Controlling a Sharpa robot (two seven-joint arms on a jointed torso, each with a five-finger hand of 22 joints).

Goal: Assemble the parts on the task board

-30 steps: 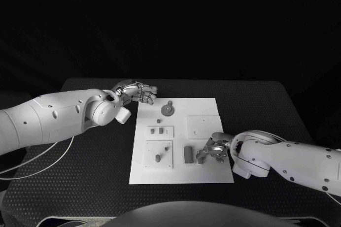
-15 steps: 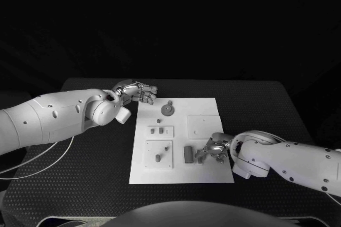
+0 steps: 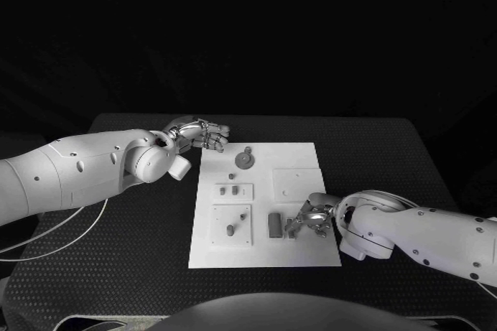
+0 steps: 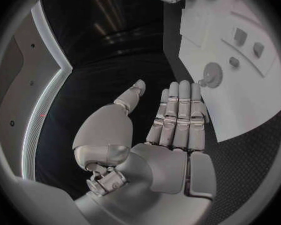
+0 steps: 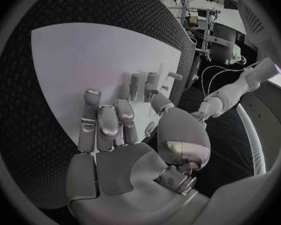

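The white task board lies mid-table. On it are a round disc part, small grey pieces on a raised plate, short pegs on another plate, and an upright grey block. My right hand rests low over the board's near right part, fingers partly curled, tips right beside the block. I cannot tell if they touch it. Nothing lies in its palm; upright parts stand just past its thumb. My left hand hovers at the board's far left corner, fingers straight, holding nothing.
A blank raised square sits on the board's right half. Black table mat surrounds the board on all sides. The disc part lies just beyond my left fingertips. A thin cable trails under the left arm.
My right hand has shifted very slightly beside the grey block. The left hand and the parts stay where they were.
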